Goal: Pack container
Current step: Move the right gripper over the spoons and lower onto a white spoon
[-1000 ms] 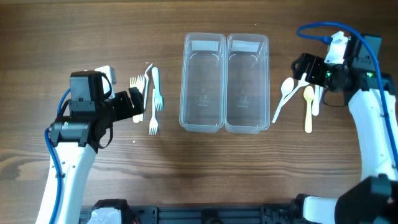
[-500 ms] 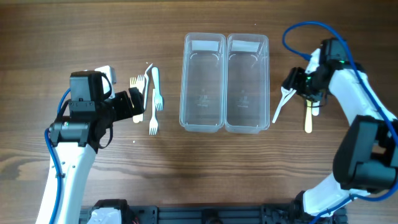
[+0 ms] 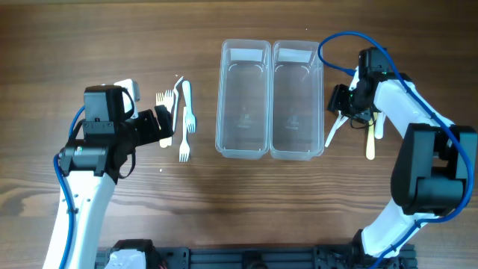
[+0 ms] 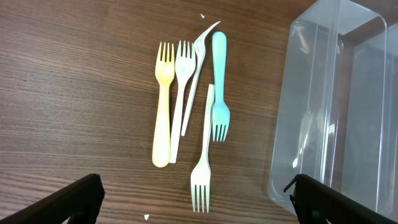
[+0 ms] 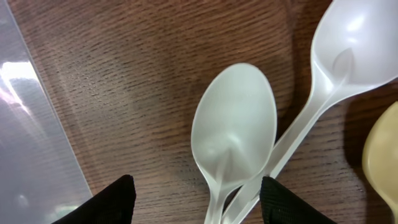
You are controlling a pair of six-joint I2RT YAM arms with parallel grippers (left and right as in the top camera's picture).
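The clear twin-tub container (image 3: 270, 153) sits mid-table, both bins empty; its wall shows in the left wrist view (image 4: 336, 112) and the right wrist view (image 5: 25, 143). Several plastic forks (image 3: 184, 119) lie left of it, seen close in the left wrist view (image 4: 189, 106). My left gripper (image 4: 194, 202) is open above the forks' near ends, holding nothing. Plastic spoons (image 3: 367, 131) lie right of the container. My right gripper (image 5: 198, 202) is open and low over them, its fingers either side of a white spoon (image 5: 233, 127), beside a second white spoon (image 5: 354, 50).
A yellow spoon (image 5: 384, 155) lies at the right edge of the right wrist view. The wooden table (image 3: 239, 209) runs bare in front of the container. The blue cable of the right arm loops above the spoons (image 3: 336, 45).
My right arm has swung left and down from beyond the spoons to right over them, close to the container's right wall. The left arm has not moved.
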